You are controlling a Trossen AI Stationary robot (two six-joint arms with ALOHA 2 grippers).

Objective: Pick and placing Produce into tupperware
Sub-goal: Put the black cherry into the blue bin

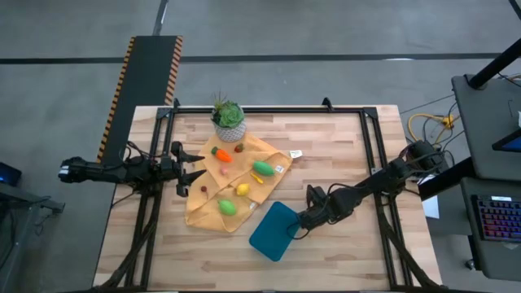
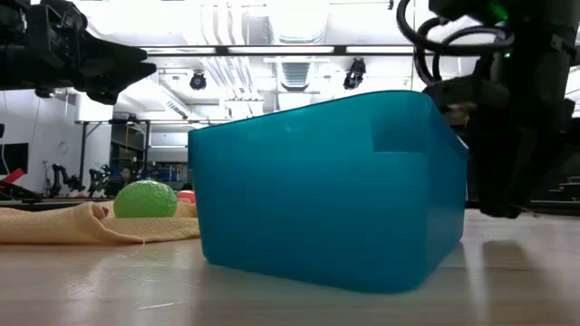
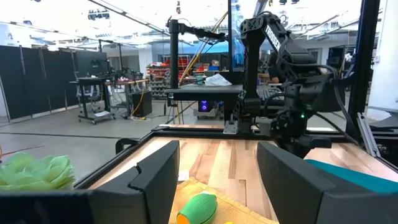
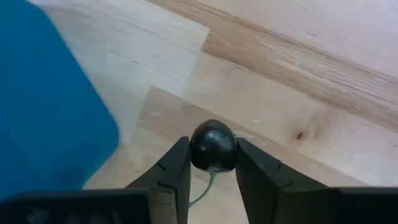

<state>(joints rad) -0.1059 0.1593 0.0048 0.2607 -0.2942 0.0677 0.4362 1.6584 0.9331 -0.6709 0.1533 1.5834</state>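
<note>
A small dark round piece of produce (image 4: 212,147) is clamped between the fingers of the right gripper (image 4: 212,163), just beside the teal tupperware (image 1: 274,230). The left gripper (image 1: 198,170) is held with fingers spread and empty at the mustard cloth (image 1: 203,207), where remaining produce (image 1: 262,168) lies.

A grey concrete floor (image 1: 326,28) surrounds the pale wood-plank counter (image 1: 342,155), crossed by a dark seam. A black ramp with yellow-black hazard stripes (image 1: 142,77) lies beyond the counter's far left corner. At the right stands a dark desk (image 1: 488,122) with a backlit keyboard (image 1: 498,220). The hall behind has bright ceiling lights (image 2: 299,27), black partition panels (image 3: 34,78) and a workbench (image 3: 112,93).
</note>
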